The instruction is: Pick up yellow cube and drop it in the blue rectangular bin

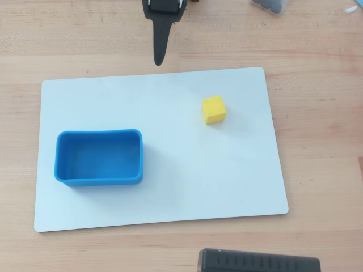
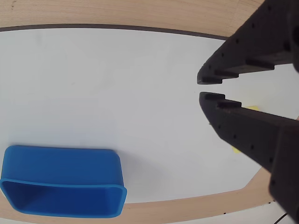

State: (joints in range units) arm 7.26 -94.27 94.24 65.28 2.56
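Yellow cube and blue bin both lie on a white board (image 1: pixel 170 187) that covers only part of the wooden worktop (image 1: pixel 317 141), so the scene runs from those broad flat surfaces down to one small block. Next in size, the blue rectangular bin (image 1: pixel 61 156) sits toward the board's left side in the overhead view, open side up and empty, with thick rounded walls that look soft enough to give a little if bumped. The tool (image 2: pixel 204 88) is smaller: in the overhead view it shows as a dark tapered shape at the top edge, above bare wood just off the board, and in the wrist view its ridged jaws are nearly closed, a thin gap between the tips and nothing in them. Smallest is the yellow cube (image 1: pixel 214 110), resting flat on the board's upper right, well apart from the bin and from the tool. It looks light, rigid and matte, so probably not slippery or fragile; two opposite flat side faces, taken low and square, seem the best hold, since a corner grip would likely twist it.
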